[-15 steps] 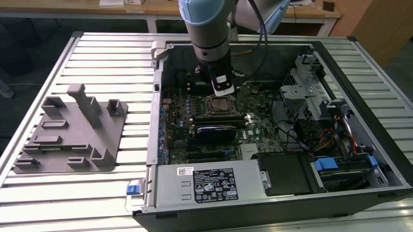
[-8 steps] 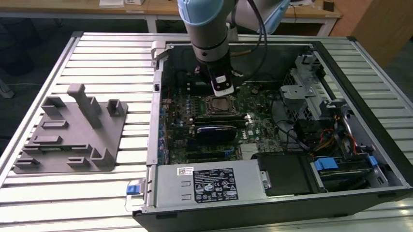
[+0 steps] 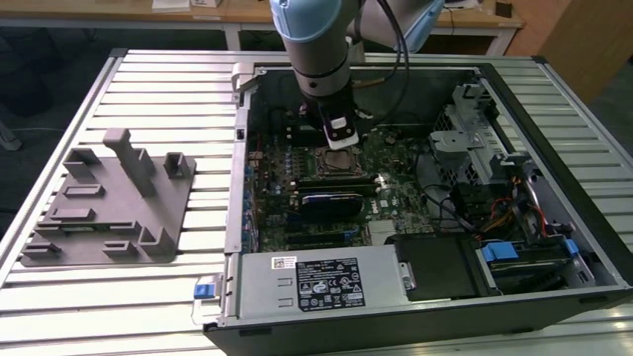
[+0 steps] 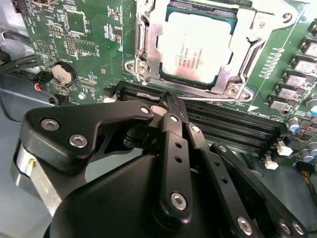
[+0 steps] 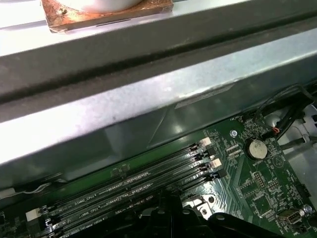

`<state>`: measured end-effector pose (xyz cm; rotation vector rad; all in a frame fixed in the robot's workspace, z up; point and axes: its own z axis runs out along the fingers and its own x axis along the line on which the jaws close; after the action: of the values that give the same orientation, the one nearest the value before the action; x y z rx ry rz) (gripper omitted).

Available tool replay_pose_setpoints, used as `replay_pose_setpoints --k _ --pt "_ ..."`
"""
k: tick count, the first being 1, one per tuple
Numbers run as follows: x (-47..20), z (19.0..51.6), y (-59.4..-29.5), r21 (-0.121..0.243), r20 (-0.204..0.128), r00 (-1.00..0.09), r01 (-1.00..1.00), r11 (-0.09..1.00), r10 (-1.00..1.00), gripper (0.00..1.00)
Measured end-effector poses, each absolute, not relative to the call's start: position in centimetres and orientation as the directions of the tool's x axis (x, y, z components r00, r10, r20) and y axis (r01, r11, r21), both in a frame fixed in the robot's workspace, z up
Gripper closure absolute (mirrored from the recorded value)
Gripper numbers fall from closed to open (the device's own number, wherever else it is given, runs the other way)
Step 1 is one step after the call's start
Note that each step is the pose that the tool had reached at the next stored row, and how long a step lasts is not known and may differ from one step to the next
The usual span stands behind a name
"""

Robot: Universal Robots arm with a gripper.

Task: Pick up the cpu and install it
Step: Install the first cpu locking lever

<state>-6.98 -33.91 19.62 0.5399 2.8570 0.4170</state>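
The claw [image 4: 168,101] is seen closed to a point, its black fingers [image 4: 174,130] brought together with nothing held between them; in the exterior view the claw [image 3: 342,141] hangs inside the open case, just beside the socket.

Desk [image 3: 168,81]: slatted metal top carrying the whole setup. The computer case [image 3: 554,133] lies on its side with the panel off, presumably so the board can be reached from above.

Grey fixture tray [image 3: 109,200]: set on the desk at the exterior view's left, well apart from the case; nothing is seen lying on it.

Motherboard [image 4: 74,44]: green, flat in the case floor. Power supply [image 3: 316,282] along the case's near edge, drive bay and cable bundle [image 3: 475,200] at the exterior view's right; all stand clear of the socket.

Memory slots [image 4: 233,126]: black, unpopulated, lying beside the socket, under the claw. They are also seen in the first wrist view [image 5: 133,181], beside the case wall [image 5: 148,99].

Socket frame [image 4: 148,44]: metal bracket around the chip.

The cpu [image 4: 195,44]: silver lid, seated square within the socket frame, apart from the claw. Judged placed; whether the retention frame is latched cannot be told.

Coin cell [image 4: 62,73]: on the board, off to one side of the socket.
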Motion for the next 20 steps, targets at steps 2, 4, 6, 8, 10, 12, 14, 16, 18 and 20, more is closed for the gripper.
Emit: replay_pose_setpoints --k 2,4,6,8,10,12,14,16,18,20 --pt "-6.97 19.55 -33.91 0.311 -0.147 -0.912 0.325 0.893 0.383 0.89" --pt "-6.97 19.45 -33.90 0.309 -0.149 -0.912 0.324 0.894 0.382 0.89" --pt "-6.97 19.39 -33.90 0.308 -0.150 -0.912 0.324 0.894 0.382 0.89" --pt "-6.97 19.31 -33.91 0.307 -0.152 -0.912 0.324 0.895 0.382 0.89" --pt "-6.97 19.28 -33.90 0.306 -0.153 -0.912 0.323 0.895 0.382 0.89" --pt "-6.98 19.25 -33.87 0.305 -0.154 -0.911 0.323 0.896 0.381 0.89" --pt "-6.97 19.21 -33.87 0.300 -0.157 -0.911 0.323 0.897 0.381 0.89" --pt "-6.97 19.18 -33.87 0.296 -0.160 -0.911 0.323 0.899 0.380 0.89" --pt "-6.97 19.14 -33.87 0.293 -0.162 -0.911 0.322 0.900 0.379 0.89" --pt "-6.97 19.11 -33.87 0.290 -0.164 -0.911 0.322 0.901 0.379 0.89"
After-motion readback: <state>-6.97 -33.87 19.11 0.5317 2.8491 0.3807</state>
